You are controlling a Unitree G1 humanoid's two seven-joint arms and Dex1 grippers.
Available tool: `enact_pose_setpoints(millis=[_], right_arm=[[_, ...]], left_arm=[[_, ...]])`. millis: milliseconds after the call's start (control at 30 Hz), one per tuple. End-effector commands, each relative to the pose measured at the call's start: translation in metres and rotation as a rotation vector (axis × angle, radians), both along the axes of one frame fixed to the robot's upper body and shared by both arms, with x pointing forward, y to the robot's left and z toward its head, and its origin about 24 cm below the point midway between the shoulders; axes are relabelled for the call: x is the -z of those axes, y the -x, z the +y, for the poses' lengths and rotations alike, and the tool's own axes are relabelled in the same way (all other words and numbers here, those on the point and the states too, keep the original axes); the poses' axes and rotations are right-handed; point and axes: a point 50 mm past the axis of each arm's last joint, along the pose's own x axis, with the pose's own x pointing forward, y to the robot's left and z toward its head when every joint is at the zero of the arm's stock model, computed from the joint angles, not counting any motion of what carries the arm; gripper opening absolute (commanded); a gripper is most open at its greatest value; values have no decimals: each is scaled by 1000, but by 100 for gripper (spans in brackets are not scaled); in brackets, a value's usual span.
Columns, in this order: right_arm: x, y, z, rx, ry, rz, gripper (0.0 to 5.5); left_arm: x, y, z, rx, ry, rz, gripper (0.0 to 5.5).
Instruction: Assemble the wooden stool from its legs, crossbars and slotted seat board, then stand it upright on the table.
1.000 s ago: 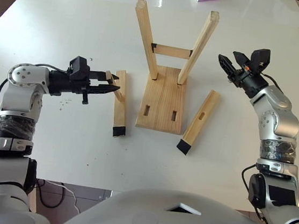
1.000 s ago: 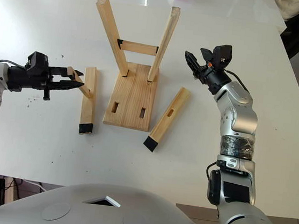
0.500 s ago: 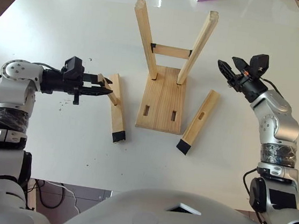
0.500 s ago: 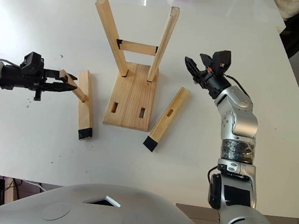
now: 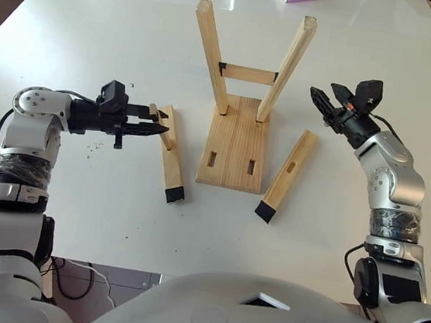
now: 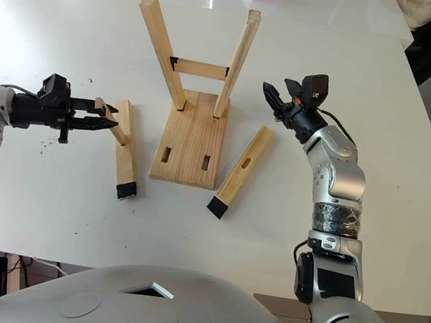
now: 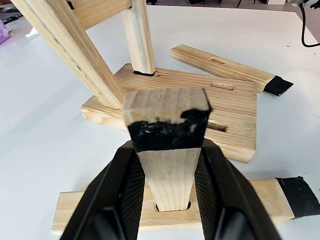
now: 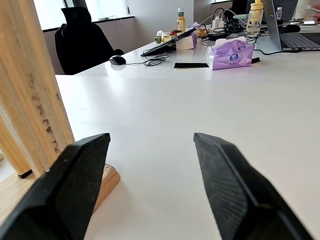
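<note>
Seat board (image 5: 233, 144) lies flat mid-table (image 5: 97, 39), underside up. Two legs stand in its far slots: the left standing leg (image 5: 210, 56) leans out to the left and the right standing leg (image 5: 288, 67) leans out to the right. A fitted crossbar (image 5: 249, 74) joins them about halfway up. The two near slots (image 5: 211, 159) are open, nothing in them.

Left pincer (image 5: 160, 122): closed on the loose crossbar (image 7: 167, 150). The fingers (image 7: 125, 175) clamp it on both flat sides. One end of this crossbar sits in the slot of the left loose leg (image 5: 173, 160); the other end, marked black, points back toward my wrist. The crossbar is tilted, not square to the leg. That leg lies on the table just left of the seat board, apart from it, black foot toward the near edge.

Right pincer (image 5: 326, 95): open, jaws spread wide, nothing between them. It hangs above the table to the right of the right standing leg, not touching it.

Right loose leg (image 5: 288, 174) lies on the table just right of the seat board, slot facing up, black foot at the near end, angled slightly away from the board. It is well clear of my right pincer.
</note>
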Motion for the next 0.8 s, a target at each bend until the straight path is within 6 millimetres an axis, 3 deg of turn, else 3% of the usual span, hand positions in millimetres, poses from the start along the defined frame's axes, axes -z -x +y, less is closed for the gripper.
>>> enact_pose_setpoints(millis=[33,400,500,667,800], right_arm=[[4,6,-2,38,-22,1,310],[8,4,0,108,-67,-14,310],[11,7,0,127,-75,-12,310],[17,12,0,163,-97,-3,310],[23,19,1,176,-105,12,310]], left_arm=[[36,8,6,-20,-144,157,131],[7,-24,-2,-86,-134,-14,131],[-4,-30,-7,-89,-111,-24,192],[-17,-32,-6,-118,-89,-81,264],[-29,-17,0,-99,-99,-98,264]])
